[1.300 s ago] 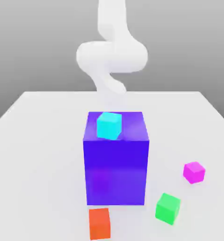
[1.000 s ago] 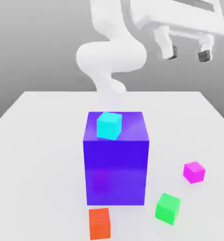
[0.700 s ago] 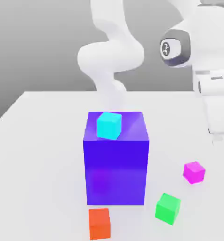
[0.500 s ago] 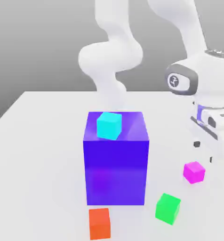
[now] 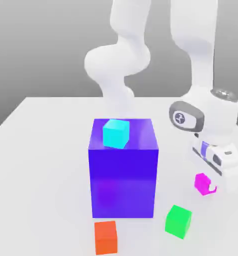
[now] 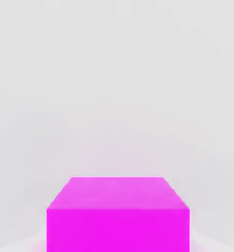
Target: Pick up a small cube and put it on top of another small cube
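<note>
- Surface: a flat white table [image 5: 46,150], matte and unmarked, with its far edge running straight across the exterior view and its side edges slanting outward toward the near edge.
- Room: a plain grey backdrop behind the far edge, lighter toward the top; no walls, seams or fixtures can be made out.
- Arm [image 5: 118,65]: white, rising from beyond the far edge, looping overhead and coming down toward the exterior view's right side of the table.
- Gripper [image 5: 211,187]: low over the table near the right edge, closed on the small cube [image 5: 205,183]. The white hand hides part of that cube.
- The hand view has the small cube [image 6: 118,214] close up, magenta, with white table behind it.
- Blue-purple block [image 5: 123,170]: large, standing mid-table, with a cyan cube [image 5: 116,133] on its top face.
- Orange cube [image 5: 106,237]: at the near edge, just in front of the block.
- Green cube [image 5: 178,221]: near the near edge, between the orange cube and the small cube, apart from both.
</note>
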Controlling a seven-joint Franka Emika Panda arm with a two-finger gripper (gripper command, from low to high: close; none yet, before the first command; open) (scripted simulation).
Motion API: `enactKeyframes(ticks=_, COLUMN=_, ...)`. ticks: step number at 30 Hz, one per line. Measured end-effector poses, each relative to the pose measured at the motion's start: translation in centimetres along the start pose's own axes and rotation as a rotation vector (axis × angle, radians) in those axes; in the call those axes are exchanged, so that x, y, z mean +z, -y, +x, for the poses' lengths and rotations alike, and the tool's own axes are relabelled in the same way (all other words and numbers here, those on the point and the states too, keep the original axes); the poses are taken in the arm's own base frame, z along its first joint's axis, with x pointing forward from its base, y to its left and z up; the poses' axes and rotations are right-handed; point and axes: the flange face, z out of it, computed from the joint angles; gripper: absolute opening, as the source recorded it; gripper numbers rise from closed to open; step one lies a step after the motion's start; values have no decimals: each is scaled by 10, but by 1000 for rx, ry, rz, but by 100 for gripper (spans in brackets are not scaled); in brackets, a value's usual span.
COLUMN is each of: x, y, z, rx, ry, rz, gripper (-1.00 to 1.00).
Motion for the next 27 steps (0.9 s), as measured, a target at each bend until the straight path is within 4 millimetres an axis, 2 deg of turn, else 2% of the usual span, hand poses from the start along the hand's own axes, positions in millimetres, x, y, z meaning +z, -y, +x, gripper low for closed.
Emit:
enactKeyframes(ticks=5, x=-43, y=-2, z=-1, rx=18, ry=0, rz=-1, gripper=-100)
enactKeyframes(ticks=15, x=-74, y=-100, z=-10, rx=658, ry=0, rz=1, gripper=-100)
enactKeyframes(ticks=23, x=-97, y=-180, z=-38, rx=1196, ry=-1, rz=1, gripper=-100)
enactKeyframes(ticks=25, x=-87, y=-187, z=-39, rx=1249, ry=-1, rz=1, gripper=-100)
enactKeyframes(ticks=27, x=-66, y=-188, z=-38, rx=1259, ry=-1, rz=1, gripper=-100)
